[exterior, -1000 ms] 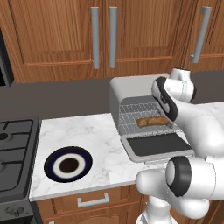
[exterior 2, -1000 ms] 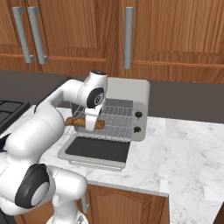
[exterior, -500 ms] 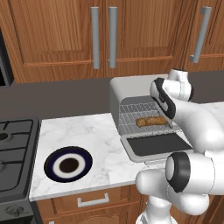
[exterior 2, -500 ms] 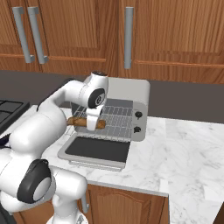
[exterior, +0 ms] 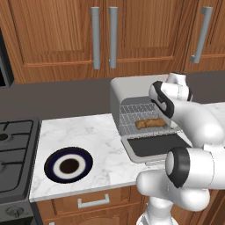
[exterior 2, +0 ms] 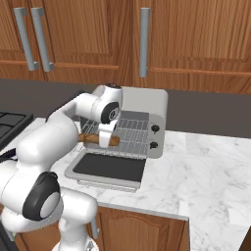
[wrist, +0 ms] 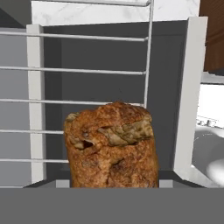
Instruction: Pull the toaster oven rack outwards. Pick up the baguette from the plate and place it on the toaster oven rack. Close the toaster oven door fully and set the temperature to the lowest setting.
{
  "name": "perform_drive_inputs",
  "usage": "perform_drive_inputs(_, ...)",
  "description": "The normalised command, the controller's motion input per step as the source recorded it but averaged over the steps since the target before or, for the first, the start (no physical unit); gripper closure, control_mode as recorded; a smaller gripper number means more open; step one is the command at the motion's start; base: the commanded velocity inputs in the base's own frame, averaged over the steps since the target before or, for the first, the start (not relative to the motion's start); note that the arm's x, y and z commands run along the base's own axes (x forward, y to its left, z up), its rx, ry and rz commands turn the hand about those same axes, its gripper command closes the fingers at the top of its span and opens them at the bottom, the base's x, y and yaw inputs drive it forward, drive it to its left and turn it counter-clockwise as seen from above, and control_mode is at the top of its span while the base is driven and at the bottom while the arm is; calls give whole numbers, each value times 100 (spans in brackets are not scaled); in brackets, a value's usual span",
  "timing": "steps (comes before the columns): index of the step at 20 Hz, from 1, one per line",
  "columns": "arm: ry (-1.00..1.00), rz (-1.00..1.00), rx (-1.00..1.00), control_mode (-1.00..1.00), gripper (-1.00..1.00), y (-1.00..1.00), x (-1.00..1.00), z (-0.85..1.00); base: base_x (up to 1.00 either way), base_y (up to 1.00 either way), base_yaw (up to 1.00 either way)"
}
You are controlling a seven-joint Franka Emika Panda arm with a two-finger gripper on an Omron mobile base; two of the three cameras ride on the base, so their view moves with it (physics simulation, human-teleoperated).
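Baguette (exterior: pixel 150 123) unmoved on toaster oven rack (exterior: pixel 137 117), gripper (exterior 2: pixel 106 140) slightly lower

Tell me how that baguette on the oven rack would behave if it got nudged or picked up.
The baguette looks crusty and holds its shape across the rack wires, so it is probably stiff, not floppy. Its rough, cracked crust should give decent grip. Being short and rounded, it might roll a little if pushed sideways, though the wires would likely check it.
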Motion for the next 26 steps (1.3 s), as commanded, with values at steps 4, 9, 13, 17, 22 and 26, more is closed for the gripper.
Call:
perform_drive_inputs(4,0,0,0,-100,100,0,1,-24,0,0,0)
perform_drive_inputs(9,0,0,0,-100,100,0,1,-21,0,0,0)
perform_drive_inputs(13,0,0,-1,-100,100,0,5,-11,0,0,0)
perform_drive_inputs(17,0,0,-1,-100,100,0,15,0,0,0,0)
perform_drive_inputs(22,0,0,0,-100,100,0,32,2,0,0,0)
perform_drive_inputs(26,0,0,0,-100,100,-2,32,0,0,0,0)
